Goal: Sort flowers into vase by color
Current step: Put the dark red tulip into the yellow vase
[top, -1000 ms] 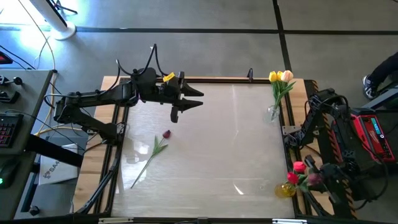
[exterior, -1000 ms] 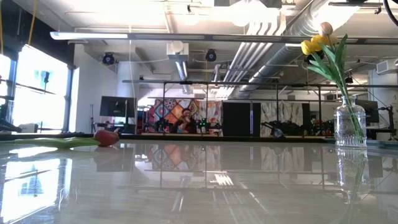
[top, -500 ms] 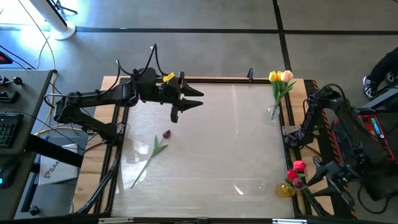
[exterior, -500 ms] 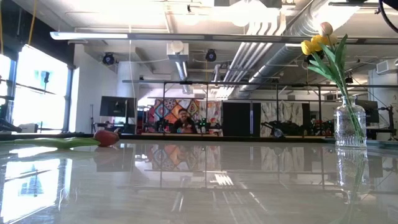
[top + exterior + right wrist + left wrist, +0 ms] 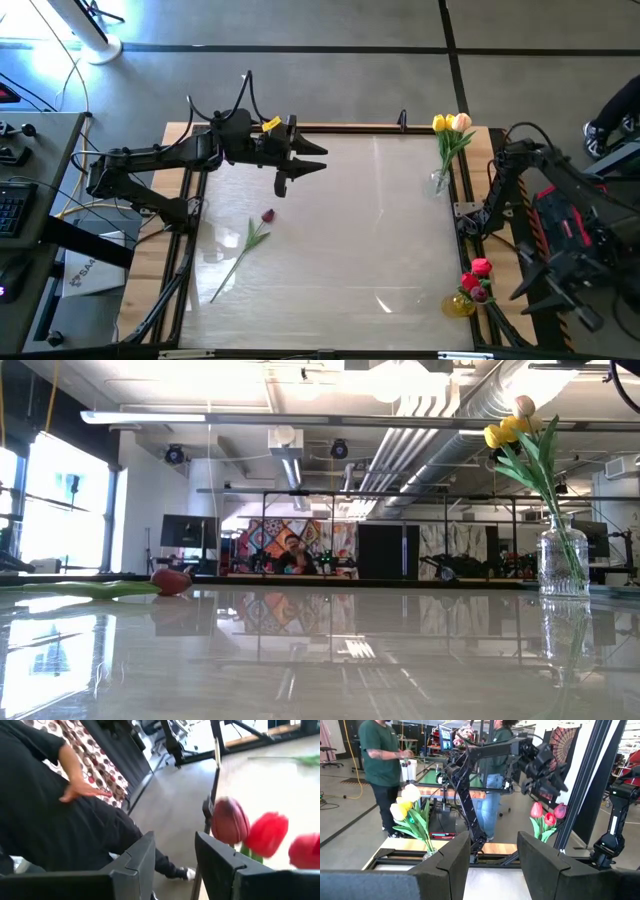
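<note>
one dark maroon tulip (image 5: 243, 247) lies flat on the table (image 5: 340, 230), left of centre. it looks light, with a thin bendy stem, likely best pinched mid-stem. the left gripper (image 5: 300, 166) hovers farther back, fingers apart, empty. the right gripper (image 5: 172, 855), off the right edge, is parted and empty. the high view shows both vases; the low view shows only the yellow and peach one (image 5: 562, 555).

Red tulips (image 5: 267, 834) — open tool (image 5: 174, 851)
</note>
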Controlling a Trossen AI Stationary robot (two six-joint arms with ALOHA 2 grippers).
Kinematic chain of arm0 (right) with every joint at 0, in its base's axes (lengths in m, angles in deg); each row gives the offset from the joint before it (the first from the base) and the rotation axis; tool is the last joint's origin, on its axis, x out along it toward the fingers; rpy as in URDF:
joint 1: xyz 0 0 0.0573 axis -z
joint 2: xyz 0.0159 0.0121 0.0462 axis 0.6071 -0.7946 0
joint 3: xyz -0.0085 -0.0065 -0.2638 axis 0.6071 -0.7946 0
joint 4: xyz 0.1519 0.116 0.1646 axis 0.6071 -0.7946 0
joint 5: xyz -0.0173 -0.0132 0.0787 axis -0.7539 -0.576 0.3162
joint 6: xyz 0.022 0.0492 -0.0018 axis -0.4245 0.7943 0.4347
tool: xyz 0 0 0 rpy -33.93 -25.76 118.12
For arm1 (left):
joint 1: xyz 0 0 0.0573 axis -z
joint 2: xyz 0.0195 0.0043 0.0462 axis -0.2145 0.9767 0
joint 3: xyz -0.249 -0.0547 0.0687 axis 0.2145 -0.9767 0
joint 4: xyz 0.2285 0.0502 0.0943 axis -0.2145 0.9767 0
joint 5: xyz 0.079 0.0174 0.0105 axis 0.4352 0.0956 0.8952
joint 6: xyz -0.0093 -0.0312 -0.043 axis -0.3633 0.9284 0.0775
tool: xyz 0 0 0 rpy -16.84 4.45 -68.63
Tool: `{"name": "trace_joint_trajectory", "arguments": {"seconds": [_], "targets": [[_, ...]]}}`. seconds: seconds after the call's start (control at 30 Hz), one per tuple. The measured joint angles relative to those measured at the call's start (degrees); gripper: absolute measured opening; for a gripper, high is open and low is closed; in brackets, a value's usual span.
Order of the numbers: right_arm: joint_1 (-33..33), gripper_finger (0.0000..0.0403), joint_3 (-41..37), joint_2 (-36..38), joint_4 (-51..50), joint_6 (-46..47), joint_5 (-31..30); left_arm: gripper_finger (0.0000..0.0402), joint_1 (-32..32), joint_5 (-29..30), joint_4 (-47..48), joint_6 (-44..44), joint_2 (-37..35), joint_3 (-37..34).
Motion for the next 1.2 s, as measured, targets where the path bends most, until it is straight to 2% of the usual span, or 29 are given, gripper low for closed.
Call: {"name": "trace_joint_trajectory", "arguments": {"seconds": [0.33, 0.77, 1.0, 1.2], "targets": [[0.89, 0.0128, 7.36, 0.00, 0.00, -14.50, -5.84, 0.0152, 0.00, 0.01, -0.02, -0.02, 0.00, 0.00], [5.91, 0.0128, 14.76, -0.02, 0.01, -32.04, -7.73, 0.0152, 0.00, 0.00, 0.00, -0.02, 0.00, -0.02], [10.01, 0.0128, 16.28, 0.00, 0.74, -35.88, -12.75, 0.0152, 0.02, 0.01, -0.02, -0.01, 0.00, -0.02], [15.19, 0.0128, 18.17, -0.02, 0.87, -37.22, -13.25, 0.0152, 0.00, 0.01, 0.00, -0.02, 0.00, -0.02]]}}
